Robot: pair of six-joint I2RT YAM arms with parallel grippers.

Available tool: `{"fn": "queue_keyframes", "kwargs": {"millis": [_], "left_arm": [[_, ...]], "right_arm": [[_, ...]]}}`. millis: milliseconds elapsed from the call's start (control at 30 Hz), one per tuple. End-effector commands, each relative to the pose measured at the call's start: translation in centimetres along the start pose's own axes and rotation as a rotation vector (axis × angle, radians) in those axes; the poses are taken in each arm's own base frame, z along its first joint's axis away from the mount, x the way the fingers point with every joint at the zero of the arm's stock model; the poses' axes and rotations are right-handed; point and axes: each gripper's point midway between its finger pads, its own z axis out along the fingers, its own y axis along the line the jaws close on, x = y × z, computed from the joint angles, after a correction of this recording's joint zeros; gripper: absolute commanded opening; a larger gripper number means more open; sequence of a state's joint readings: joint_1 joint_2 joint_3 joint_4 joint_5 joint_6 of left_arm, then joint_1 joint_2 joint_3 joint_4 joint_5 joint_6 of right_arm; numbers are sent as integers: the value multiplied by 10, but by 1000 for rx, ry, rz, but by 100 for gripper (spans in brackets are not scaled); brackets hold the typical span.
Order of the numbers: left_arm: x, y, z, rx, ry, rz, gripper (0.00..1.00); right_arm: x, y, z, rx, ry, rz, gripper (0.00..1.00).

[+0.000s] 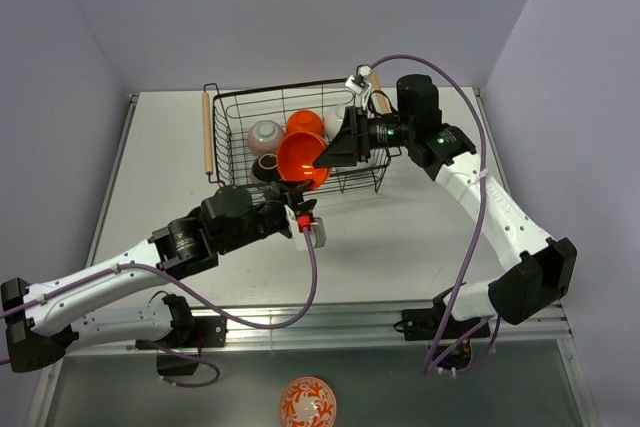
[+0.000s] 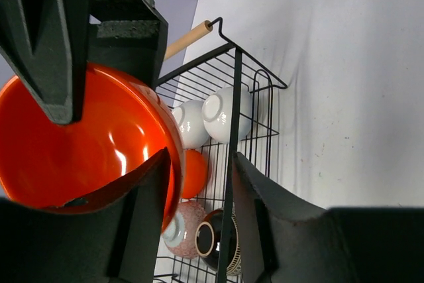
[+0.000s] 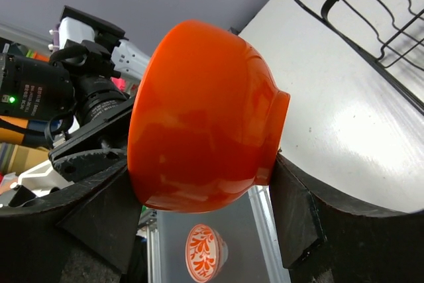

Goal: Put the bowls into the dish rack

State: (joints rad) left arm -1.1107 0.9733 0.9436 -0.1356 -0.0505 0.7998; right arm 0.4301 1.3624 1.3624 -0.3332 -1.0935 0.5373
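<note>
My left gripper (image 1: 297, 202) sits just at the near side of the dish rack (image 1: 225, 107), partly open. The rack's near top rail shows in the gap between its fingers, and it is holding nothing.

The rack stands on the surface (image 1: 400, 237) and has five bowls in it. At its left end I see the pale pinkish bowl (image 1: 265, 134), with the dark patterned bowl (image 1: 263, 171) nearer to me. An orange bowl (image 1: 305, 123) is in the middle. Two white bowls (image 2: 226, 112) lean side by side towards the right.

The sixth bowl, a glossy orange one (image 1: 298, 162), is tipped on its side over the rack's near edge, clamped between the fingers of my right gripper (image 1: 330, 152).

An orange-and-white patterned bowl (image 1: 308, 402) lies below the surface's front edge.
</note>
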Motion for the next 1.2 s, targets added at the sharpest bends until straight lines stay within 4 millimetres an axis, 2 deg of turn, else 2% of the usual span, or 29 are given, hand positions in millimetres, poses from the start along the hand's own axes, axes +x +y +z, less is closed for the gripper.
{"fn": "queue_keyframes", "kwargs": {"millis": [0,167,300,400,433,500,533,600,633,700,733,767,800,867,900,933,967,1000,1067,1100,1167], "left_arm": [[-11,9,-5,-41,-45,-23,48],[-8,6,-7,-48,-42,-42,57],[-8,13,-9,-88,-42,-110,69],[-9,26,-13,-125,-47,-215,74],[-9,37,-16,-153,-49,-243,75],[-9,42,-19,-164,-55,-320,76],[-10,53,-22,-192,-58,-353,77],[-3,60,-22,-204,-45,-470,78],[-7,71,-25,-220,-54,-511,79],[2,74,-23,-222,-24,-630,79],[6,89,-26,-255,-19,-670,80],[9,94,-27,-268,-11,-711,81],[17,92,-24,-268,18,-805,84],[24,106,-29,-292,18,-910,86],[26,110,-31,-306,15,-982,90],[37,121,-36,-344,38,-1021,96],[38,124,-37,-343,36,-1048,99],[40,129,-39,-358,36,-1085,99],[47,141,-46,-394,43,-1114,99],[52,144,-47,-407,55,-1125,100],[60,153,-55,-449,71,-1128,100]], "right_arm": [[-20,21,-10,-30,-40,-97,0],[-25,13,-15,-1,-64,-97,0],[-33,-7,-24,74,-94,-103,0],[-36,-30,-30,165,-112,-114,0],[-41,-38,-34,216,-126,-116,0],[-49,-51,-38,268,-129,-169,0],[-57,-51,-43,299,-135,-197,0],[-71,-77,-50,418,-125,-278,0],[-80,-74,-54,450,-123,-314,0],[-93,-99,-59,544,-99,-386,0],[-102,-96,-63,564,-92,-422,0],[-107,-103,-65,593,-75,-472,0],[-110,-119,-63,629,-49,-479,0],[-120,-124,-65,673,-16,-563,0],[-121,-139,-62,719,18,-577,0],[-126,-138,-62,741,31,-612,0],[-128,-143,-61,764,62,-662,0],[-129,-155,-58,797,92,-676,0],[-133,-162,-52,881,144,-759,0],[-130,-172,-46,908,182,-776,0],[-125,-179,-35,965,246,-826,0]]}}
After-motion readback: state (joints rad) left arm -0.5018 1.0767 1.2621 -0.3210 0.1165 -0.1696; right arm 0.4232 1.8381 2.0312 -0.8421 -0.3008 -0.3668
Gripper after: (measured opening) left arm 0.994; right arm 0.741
